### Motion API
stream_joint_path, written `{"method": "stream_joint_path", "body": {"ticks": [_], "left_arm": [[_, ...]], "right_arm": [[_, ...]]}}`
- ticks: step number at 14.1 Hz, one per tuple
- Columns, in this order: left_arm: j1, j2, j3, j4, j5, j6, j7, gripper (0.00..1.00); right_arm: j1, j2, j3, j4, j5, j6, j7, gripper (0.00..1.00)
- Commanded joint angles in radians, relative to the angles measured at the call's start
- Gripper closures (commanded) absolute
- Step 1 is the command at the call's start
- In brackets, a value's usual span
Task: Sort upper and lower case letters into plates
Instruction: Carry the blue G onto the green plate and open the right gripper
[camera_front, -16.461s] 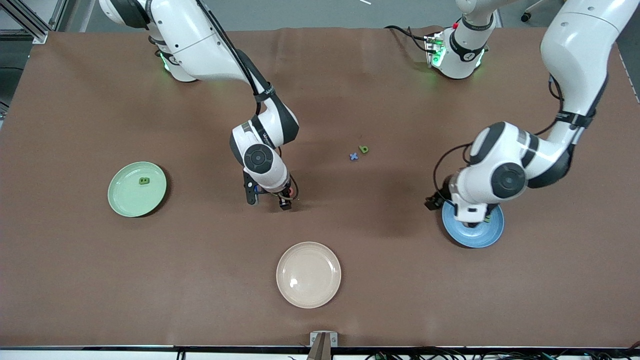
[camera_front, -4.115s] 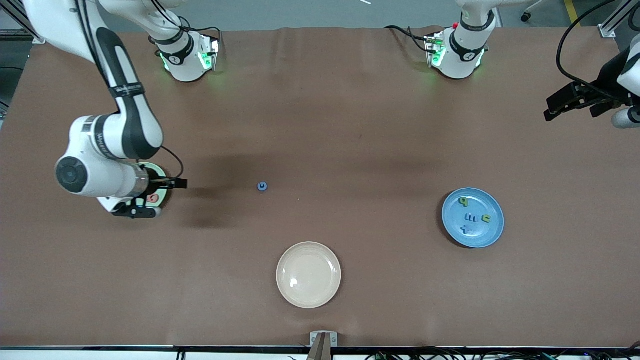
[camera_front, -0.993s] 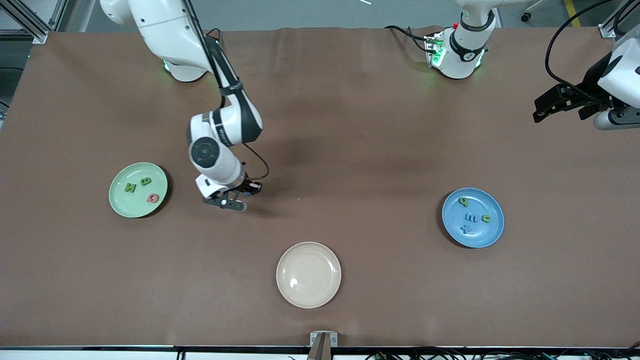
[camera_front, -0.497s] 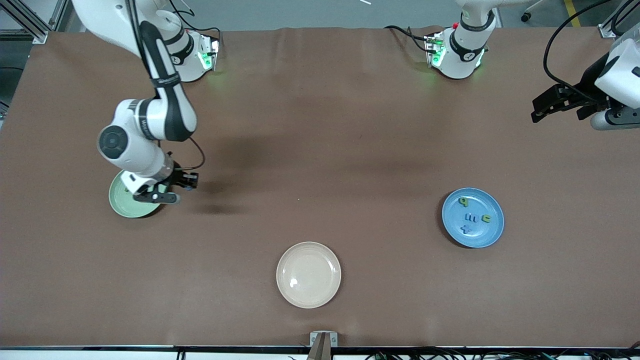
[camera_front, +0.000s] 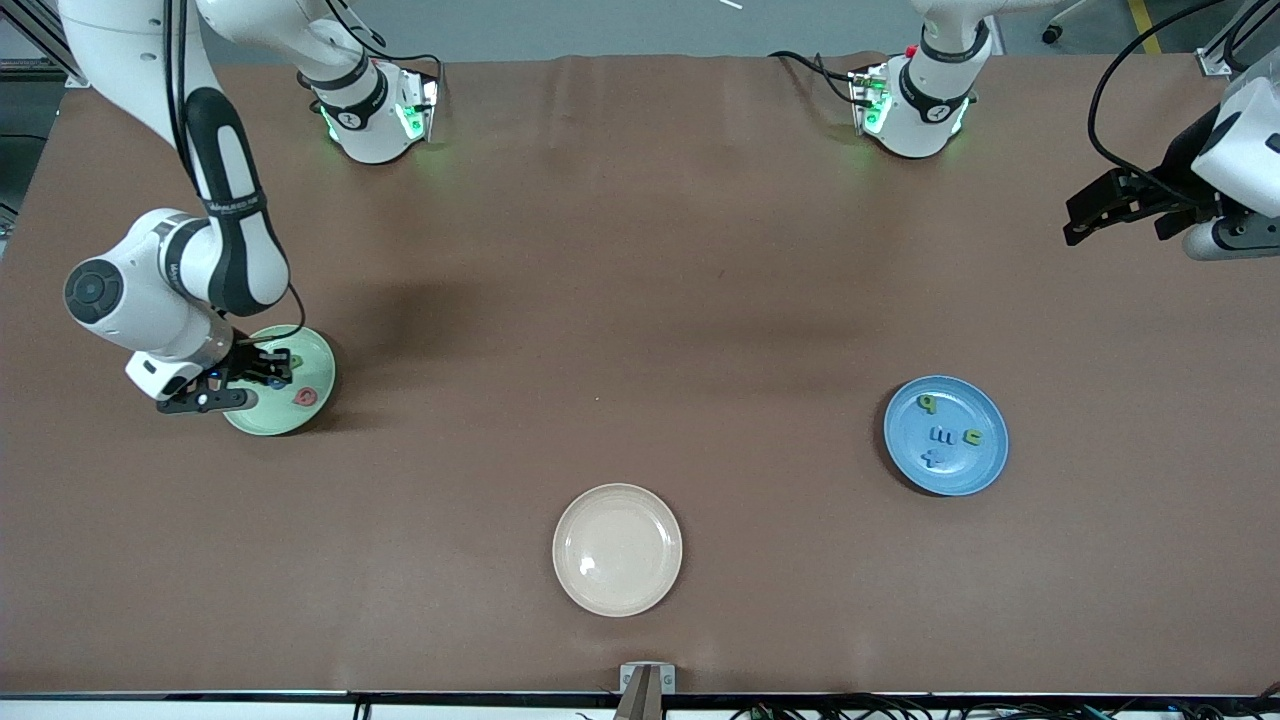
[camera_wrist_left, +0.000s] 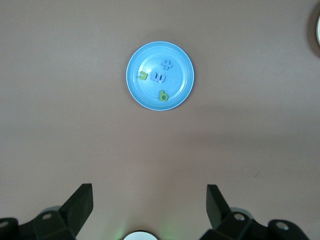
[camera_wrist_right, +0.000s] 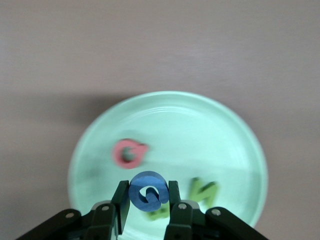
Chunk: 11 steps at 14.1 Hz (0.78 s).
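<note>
My right gripper (camera_wrist_right: 147, 187) is shut on a blue capital G (camera_wrist_right: 148, 194) and hangs low over the mint green plate (camera_front: 272, 420). On that plate lie a red G (camera_wrist_right: 129, 152) and a green N (camera_wrist_right: 205, 193); another green letter is partly hidden by the fingers. The blue plate (camera_front: 982, 466) sits toward the left arm's end and holds a green b (camera_wrist_left: 163, 95), a blue m (camera_wrist_left: 159, 77), a green n (camera_wrist_left: 143, 76) and a blue x (camera_wrist_left: 167, 63). My left gripper (camera_front: 1100, 215) waits open, high over the table's edge at its own end.
A cream-beige round plate (camera_front: 617, 549) with nothing on it sits near the front edge, midway along the table. The brown tabletop between the plates carries no loose letters.
My right arm has swung from the middle of the table to over the mint green plate, carrying the blue G. The left arm has risen from over the blue plate to high at its own end.
</note>
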<state>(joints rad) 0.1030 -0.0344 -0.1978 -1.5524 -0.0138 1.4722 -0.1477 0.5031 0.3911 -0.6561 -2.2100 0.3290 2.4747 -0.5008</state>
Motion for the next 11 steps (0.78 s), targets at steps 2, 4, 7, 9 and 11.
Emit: {"method": "stream_joint_path", "body": {"ticks": [2,4,7,9,11], "left_arm": [[0.004,-0.028,0.001,-0.023,0.0,0.011,0.02,0.0],[0.006,-0.028,0.001,-0.025,0.0,0.011,0.02,0.0],[0.006,-0.027,0.0,-0.023,0.0,0.011,0.02,0.0],[0.006,-0.027,0.001,-0.025,0.0,0.011,0.02,0.0],[0.006,-0.027,0.001,-0.025,0.0,0.011,0.02,0.0]], "right_arm": [[-0.049,0.094,0.018,0.061,0.015,0.03,-0.074,0.87],[-0.089,0.109,0.055,0.081,0.015,0.03,-0.082,0.87],[-0.173,0.132,0.143,0.118,0.015,0.03,-0.082,0.87],[-0.183,0.141,0.161,0.122,0.016,0.032,-0.082,0.87],[-0.183,0.146,0.164,0.124,0.021,0.032,-0.082,0.86]]}}
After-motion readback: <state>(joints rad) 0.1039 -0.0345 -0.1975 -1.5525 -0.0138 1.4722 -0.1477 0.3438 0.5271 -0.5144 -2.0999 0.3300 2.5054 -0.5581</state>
